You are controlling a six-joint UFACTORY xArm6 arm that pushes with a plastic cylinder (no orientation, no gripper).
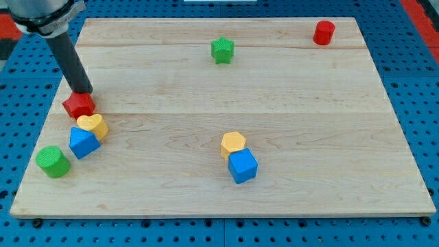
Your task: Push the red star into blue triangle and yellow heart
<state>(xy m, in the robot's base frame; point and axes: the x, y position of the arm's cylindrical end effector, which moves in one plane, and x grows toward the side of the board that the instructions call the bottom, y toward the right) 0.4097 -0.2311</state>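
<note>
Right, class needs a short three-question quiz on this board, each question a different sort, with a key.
1. True or false: my tip is at the red star's upper edge.
2. Which block touches the yellow heart from below? A) blue triangle B) green cylinder C) green star
3. Fill in: the red cylinder sits at the view's top ____.

Key: 1 true; 2 A; 3 right.

rod (68, 58) cut off at the view's top, red star (79, 105) hiding my tip's very end
</note>
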